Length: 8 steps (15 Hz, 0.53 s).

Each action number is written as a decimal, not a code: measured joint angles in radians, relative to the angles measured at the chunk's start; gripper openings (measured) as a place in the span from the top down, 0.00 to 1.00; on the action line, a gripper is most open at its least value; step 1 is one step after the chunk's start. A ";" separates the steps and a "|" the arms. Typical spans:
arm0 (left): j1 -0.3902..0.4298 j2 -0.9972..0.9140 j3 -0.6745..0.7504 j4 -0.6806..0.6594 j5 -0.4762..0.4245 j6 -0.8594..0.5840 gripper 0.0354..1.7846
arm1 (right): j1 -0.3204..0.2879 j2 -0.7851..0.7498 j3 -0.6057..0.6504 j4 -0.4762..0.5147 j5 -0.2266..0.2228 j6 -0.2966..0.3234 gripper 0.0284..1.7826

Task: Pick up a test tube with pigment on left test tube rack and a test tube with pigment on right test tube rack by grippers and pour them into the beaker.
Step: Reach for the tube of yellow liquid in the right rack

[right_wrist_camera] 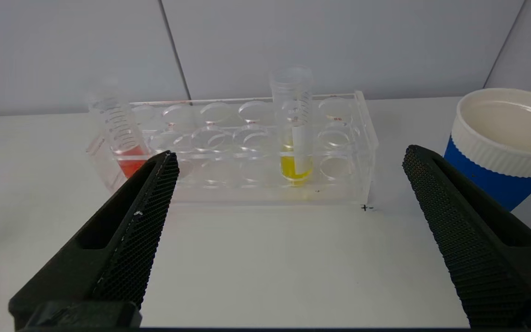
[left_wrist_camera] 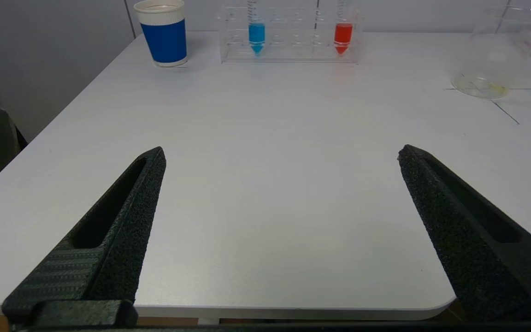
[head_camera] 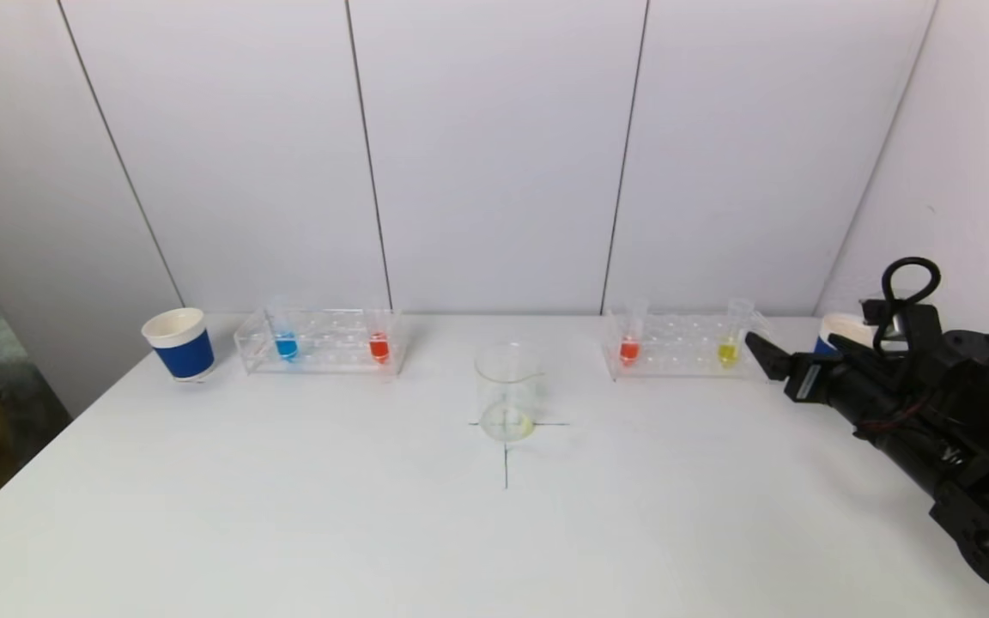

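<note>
Right wrist view: the yellow-pigment clear test tube stands upright in the clear plastic right rack, straight ahead of the right gripper, whose black jaws are spread wide and hold nothing, short of the rack. A red-pigment tube leans at the rack's other end; a blue paper cup sits beside it. On the head view, the glass beaker stands at the white table's centre, the left rack at its ten o'clock with blue and red tubes. The left gripper hovers wide apart, empty, over the table's near edge.
</note>
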 joint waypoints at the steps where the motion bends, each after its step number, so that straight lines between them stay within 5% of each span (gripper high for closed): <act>1: 0.000 0.000 0.000 0.000 0.000 0.000 0.01 | -0.002 0.023 -0.019 0.000 0.000 0.000 0.01; 8: 0.000 0.000 0.000 0.000 0.000 0.000 0.01 | -0.007 0.118 -0.109 0.000 -0.014 0.006 0.01</act>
